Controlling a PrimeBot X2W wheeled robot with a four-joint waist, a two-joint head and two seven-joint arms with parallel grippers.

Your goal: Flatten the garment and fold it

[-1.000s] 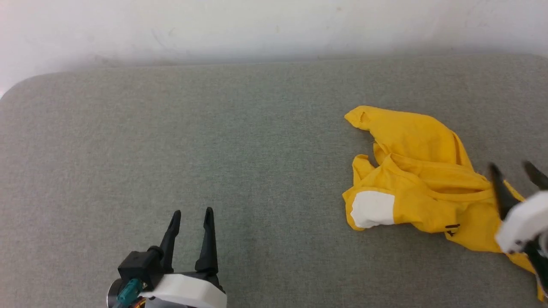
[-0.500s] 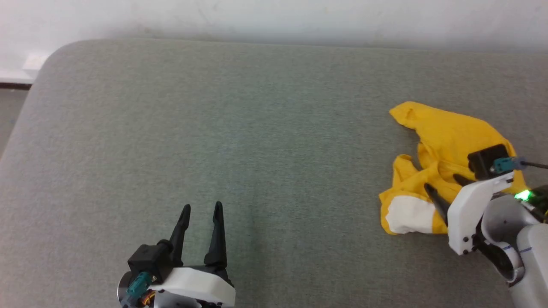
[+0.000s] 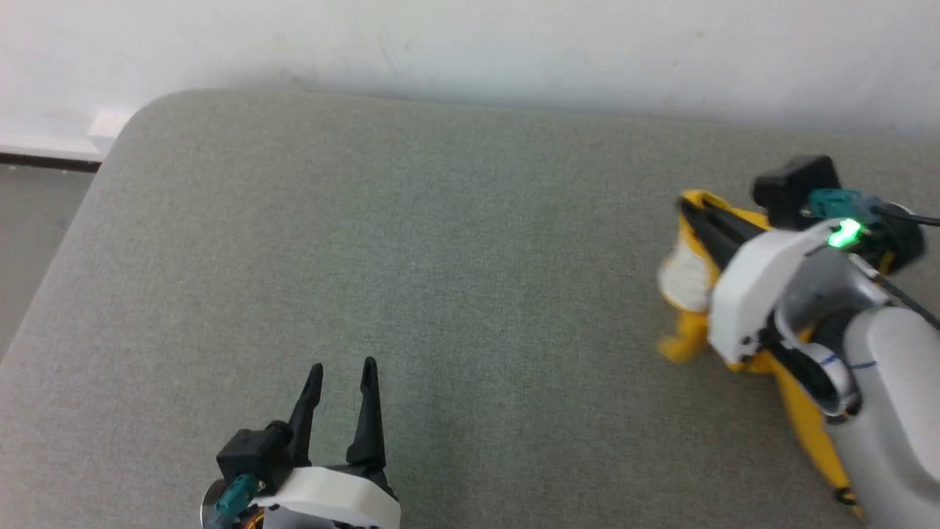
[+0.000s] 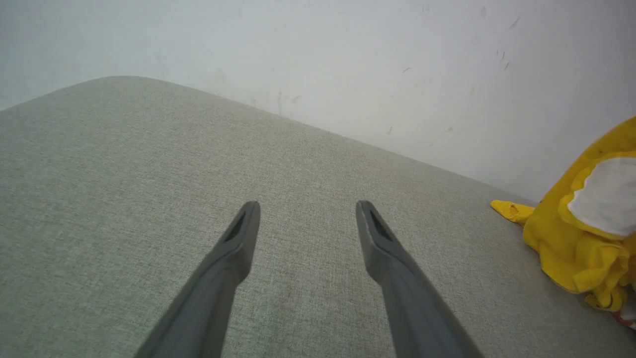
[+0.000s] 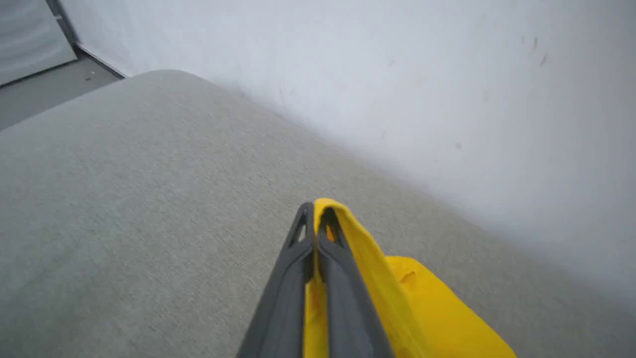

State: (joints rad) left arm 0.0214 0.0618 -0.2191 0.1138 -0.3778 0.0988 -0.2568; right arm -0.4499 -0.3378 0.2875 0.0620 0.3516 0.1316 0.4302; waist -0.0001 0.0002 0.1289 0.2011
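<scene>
Over at the left, past the rounded far-left corner of the grey upholstered surface (image 3: 455, 242), a strip of floor (image 3: 37, 213) meets the white wall (image 3: 470, 44). By the near edge, left of the middle, the left claw (image 3: 342, 365) hovers with its dark fingers spread wide and nothing between them, bare cloth under it. Towards the right edge the garment (image 3: 683, 345) hangs bunched, a white patch (image 3: 679, 275) facing left, its lower folds trailing on the surface towards the near right corner. The right claw (image 3: 690, 209) is clamped tight on a yellow fold at the top of the bunch, holding it up.
</scene>
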